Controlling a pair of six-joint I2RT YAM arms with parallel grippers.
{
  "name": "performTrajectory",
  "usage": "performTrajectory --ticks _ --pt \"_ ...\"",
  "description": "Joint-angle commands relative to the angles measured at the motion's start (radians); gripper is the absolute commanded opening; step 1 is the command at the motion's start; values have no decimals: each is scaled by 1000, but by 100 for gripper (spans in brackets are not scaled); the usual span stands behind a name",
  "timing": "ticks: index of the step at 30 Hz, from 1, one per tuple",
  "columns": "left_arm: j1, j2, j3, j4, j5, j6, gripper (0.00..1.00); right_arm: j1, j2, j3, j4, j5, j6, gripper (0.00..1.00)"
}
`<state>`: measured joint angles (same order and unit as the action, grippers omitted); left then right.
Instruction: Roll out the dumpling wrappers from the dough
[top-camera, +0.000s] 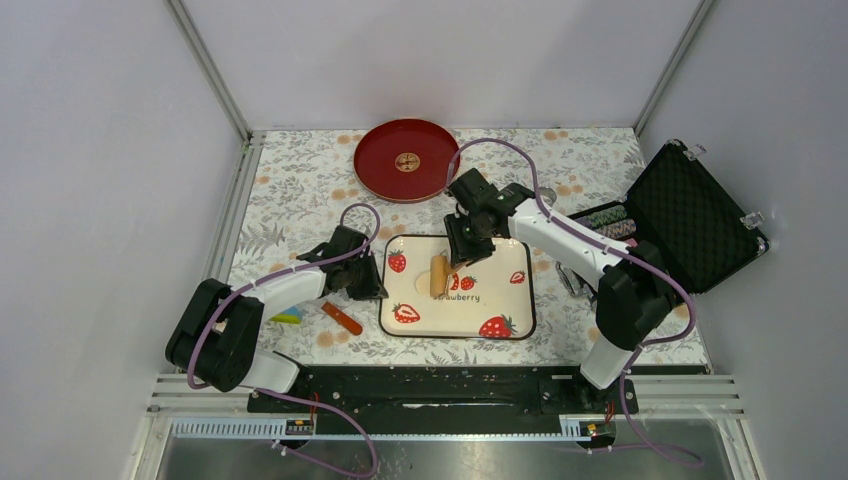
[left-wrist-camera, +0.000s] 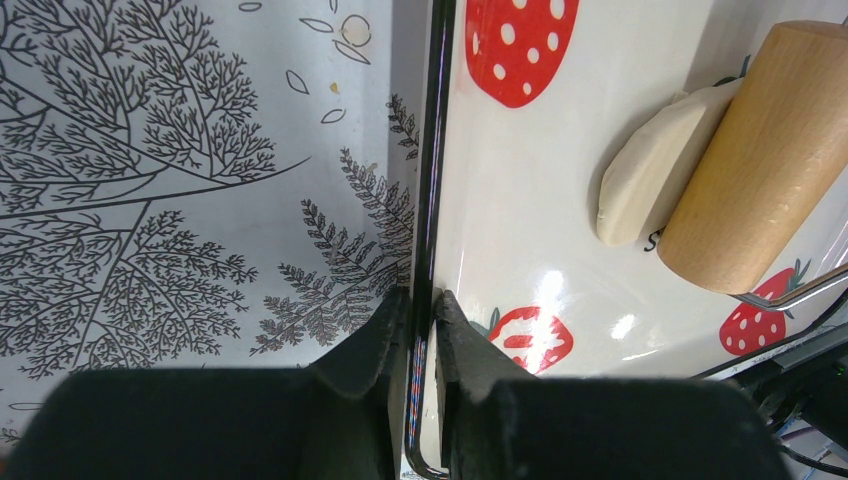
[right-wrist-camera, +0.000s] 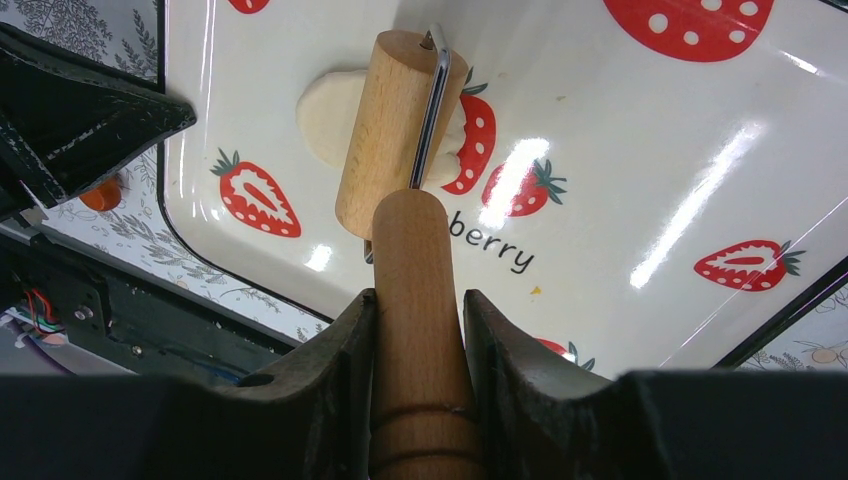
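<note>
Dough (right-wrist-camera: 322, 112) lies on the tray (right-wrist-camera: 600, 100) under the rolling pin (right-wrist-camera: 395, 130) clamped in the right gripper (right-wrist-camera: 418, 300), which should press evenly and roll slowly while the left gripper (left-wrist-camera: 422, 300), pinching the tray's rim, steadies it.

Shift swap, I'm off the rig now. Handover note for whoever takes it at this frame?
Left gripper: shut on the left rim of the strawberry tray, steadying it.
Right gripper: shut on the handle of the rolling pin; roller rests on the dough piece on the tray.
Red plate, far side: one small round disc at its middle, just its printed emblem.
Done: no wrapper yet. Left: roll this piece flat, it looks thick, then plate it.
</note>
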<state>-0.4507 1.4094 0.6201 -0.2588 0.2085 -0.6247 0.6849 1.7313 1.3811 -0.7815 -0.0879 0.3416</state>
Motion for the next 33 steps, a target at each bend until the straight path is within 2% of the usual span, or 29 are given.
performTrajectory --ticks 1,33 --pt "-8 33 -16 -31 -58 20 0 -62 102 -126 -266 447 -87 0" --pt "-8 34 -13 -33 -58 22 0 -93 26 -171 -280 427 -89 0"
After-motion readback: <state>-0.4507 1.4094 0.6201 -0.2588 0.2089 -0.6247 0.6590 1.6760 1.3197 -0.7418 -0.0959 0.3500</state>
